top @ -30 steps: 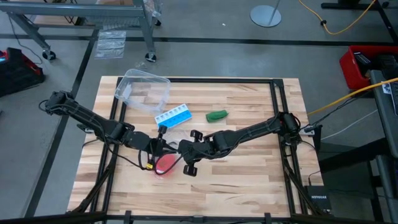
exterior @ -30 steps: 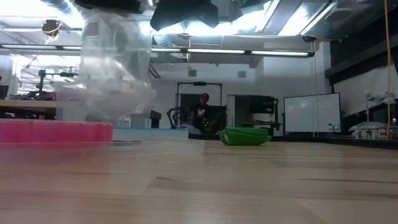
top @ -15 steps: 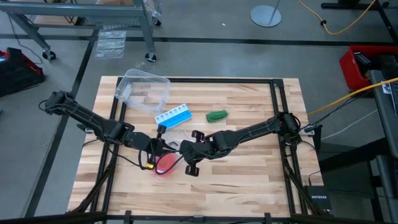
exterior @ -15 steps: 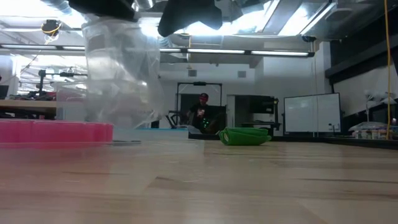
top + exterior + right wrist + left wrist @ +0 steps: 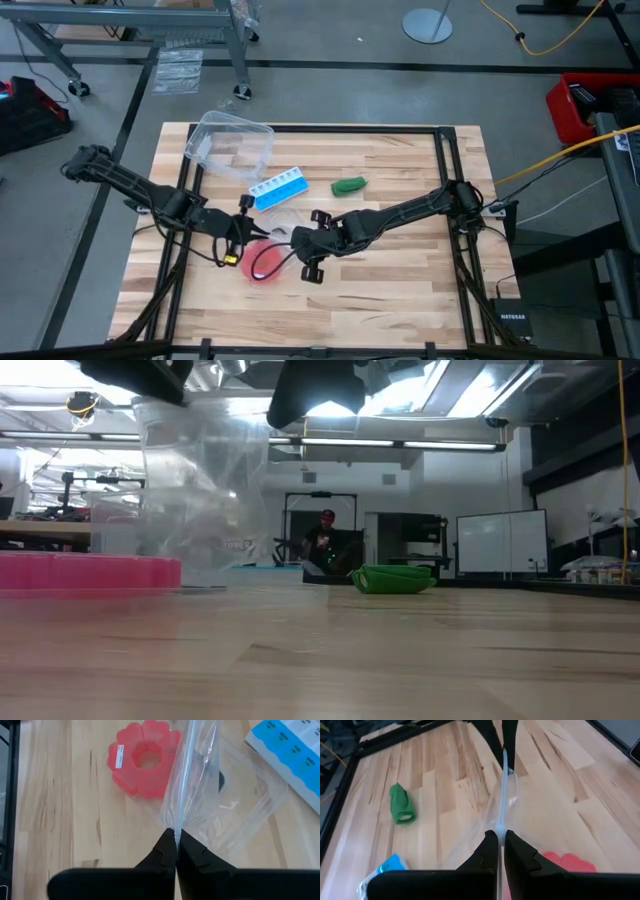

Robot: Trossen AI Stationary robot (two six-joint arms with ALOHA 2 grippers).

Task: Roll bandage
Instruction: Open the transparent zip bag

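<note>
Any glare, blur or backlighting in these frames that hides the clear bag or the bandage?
Low view: bright ceiling lights backlight the clear bag, leaving it hazy; near tabletop blurred; bandage readable. Left wrist view: bag seen edge-on, nearly invisible. High view: evenly lit, bandage distinct.

Both arms reach inward over the bench middle, the left gripper (image 5: 500, 842) and the right gripper (image 5: 176, 842) facing each other, close together, each with its fingers pinched together on a clear plastic bag (image 5: 210, 795).

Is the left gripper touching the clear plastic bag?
Touching. The left wrist view shows the left gripper with fingers pinched on the clear plastic bag edge.
</note>
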